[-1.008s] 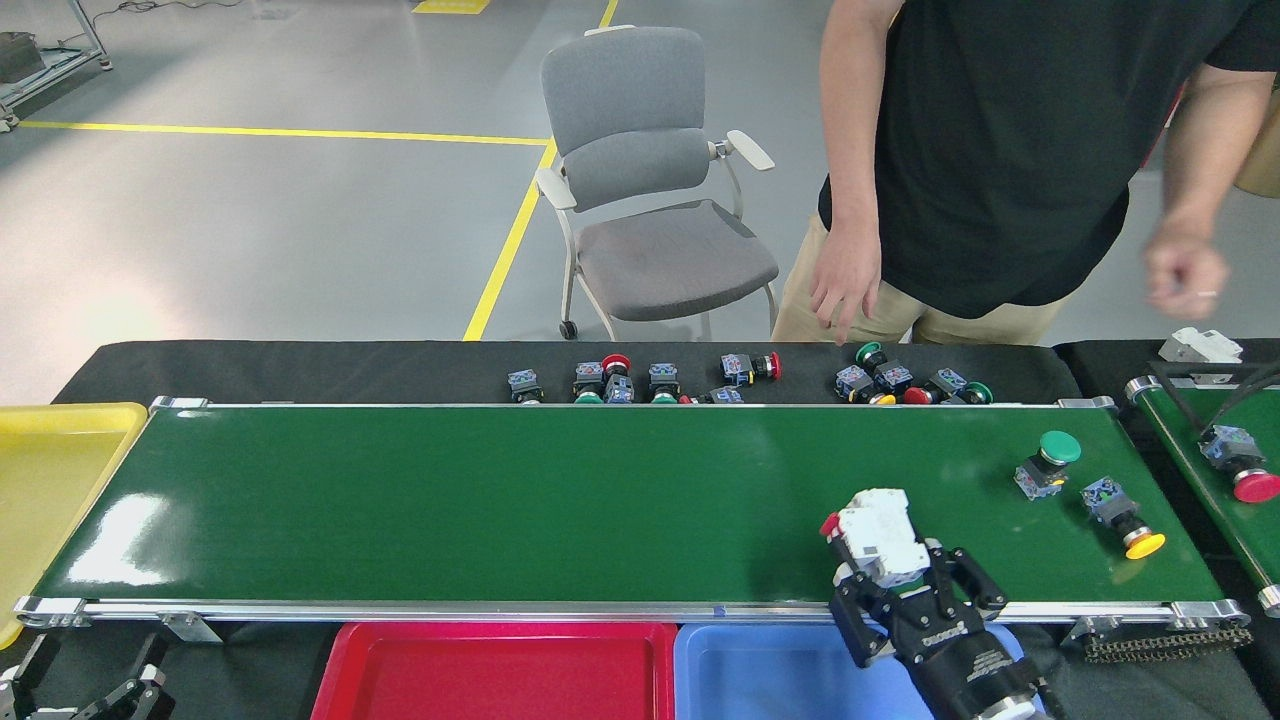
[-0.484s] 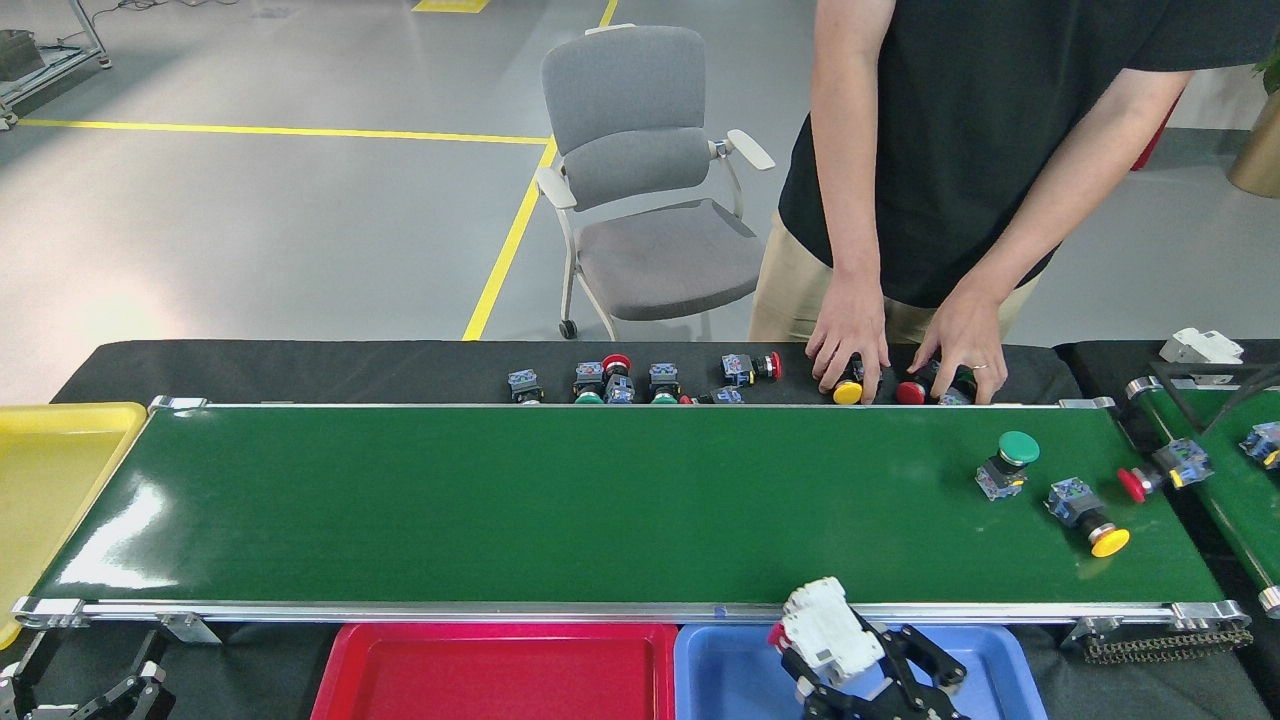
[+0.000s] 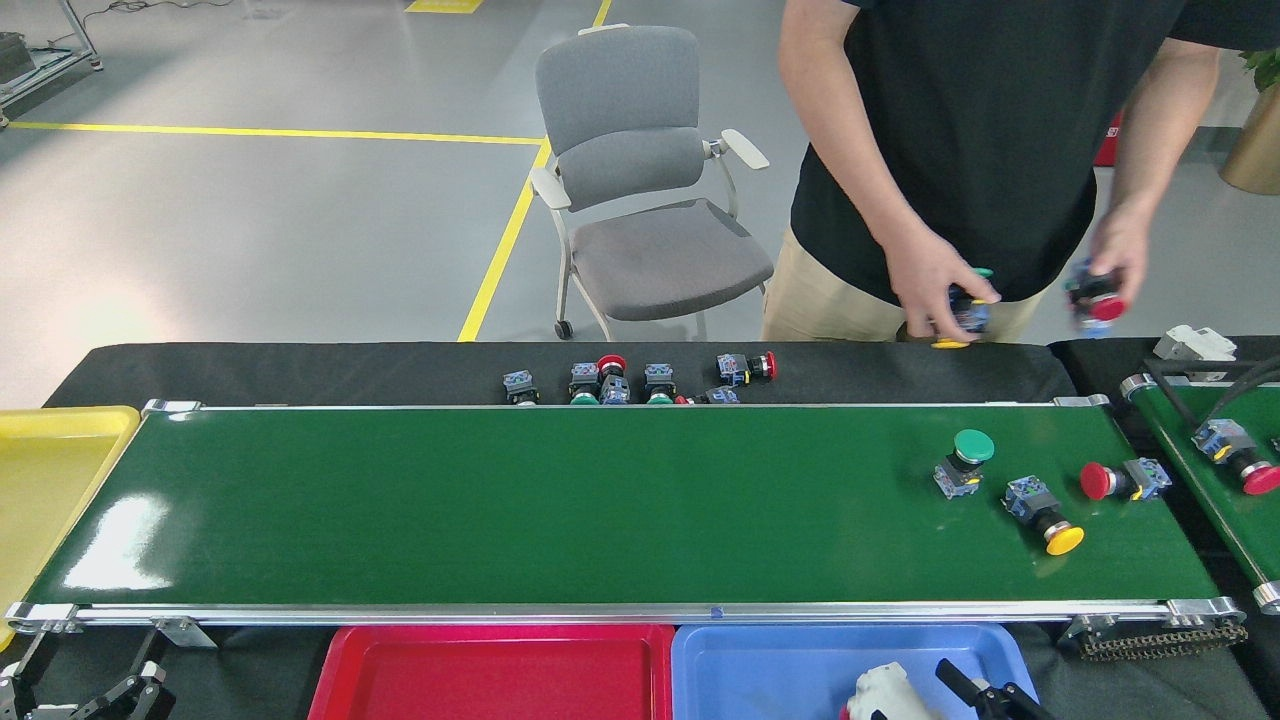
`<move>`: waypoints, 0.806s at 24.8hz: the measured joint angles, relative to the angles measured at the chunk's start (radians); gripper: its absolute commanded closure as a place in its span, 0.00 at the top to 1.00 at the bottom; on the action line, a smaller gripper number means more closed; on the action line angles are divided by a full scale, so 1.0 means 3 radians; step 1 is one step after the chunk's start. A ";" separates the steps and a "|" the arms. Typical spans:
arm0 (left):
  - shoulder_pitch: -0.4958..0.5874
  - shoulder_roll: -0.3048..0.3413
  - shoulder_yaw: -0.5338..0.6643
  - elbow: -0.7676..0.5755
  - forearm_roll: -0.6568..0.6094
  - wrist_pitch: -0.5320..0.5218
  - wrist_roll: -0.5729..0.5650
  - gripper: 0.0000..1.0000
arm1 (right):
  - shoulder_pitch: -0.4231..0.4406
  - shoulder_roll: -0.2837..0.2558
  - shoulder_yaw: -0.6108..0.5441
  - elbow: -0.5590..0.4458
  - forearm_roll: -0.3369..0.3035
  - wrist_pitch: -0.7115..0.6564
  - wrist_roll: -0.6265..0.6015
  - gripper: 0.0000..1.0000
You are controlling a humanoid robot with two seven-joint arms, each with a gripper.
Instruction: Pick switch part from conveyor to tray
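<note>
Head view: the long glossy green conveyor [image 3: 560, 500] with silver aluminium side rails runs across the middle of the frame. Toward three o'clock on its belt lie three switch parts close together: a green-capped push-button switch [image 3: 962, 461], a yellow-capped push-button switch [image 3: 1043, 512] just beside it, and a red-capped push-button switch [image 3: 1122, 480] lying on its side further toward three o'clock.

At about five o'clock the right gripper [image 3: 975, 690] shows only its black fingertips at the bottom edge, over the blue plastic tray [image 3: 760, 665]. Touching it on the nine o'clock side is a white switch block [image 3: 880, 695] with a trace of red; whether the fingers pinch it or stand spread cannot be told. A red plastic tray [image 3: 500, 670] sits at six o'clock, touching the blue one. At seven o'clock the left gripper [image 3: 85, 690] hangs low beside the belt's corner, its black fingers spread apart with nothing between them. A yellow plastic tray [image 3: 50, 480] lies at nine o'clock.

Beyond the belt, a row of small switch parts [image 3: 640, 380] rests on the black cloth-covered table [image 3: 300, 370]. A person in a black shirt [image 3: 980, 120] stands at one o'clock, each hand holding switches. A grey office chair [image 3: 640, 190] stands at twelve o'clock. A second green belt [image 3: 1215, 470] at three o'clock carries another red-capped switch [image 3: 1240, 462].
</note>
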 measured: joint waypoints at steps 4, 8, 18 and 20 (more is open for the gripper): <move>0.0000 0.0000 0.0000 0.0000 0.0000 0.0000 0.0000 1.00 | -0.0275 0.0474 -0.0140 0.0000 -0.0003 0.0157 -0.0011 0.99; -0.0001 0.0001 0.0000 0.0000 0.0000 0.0000 0.0000 1.00 | -0.0734 0.0664 -0.0133 0.0000 0.0077 0.0816 -0.0017 0.98; -0.0025 0.0001 0.0000 0.0000 0.0000 -0.0002 0.0000 1.00 | -0.0649 0.0758 0.0866 -0.0002 0.0734 0.2763 0.0002 0.99; -0.0025 0.0001 0.0000 0.0000 0.0000 -0.0002 0.0000 1.00 | -0.0539 0.0658 0.0875 -0.0002 0.0737 0.2821 -0.0054 1.00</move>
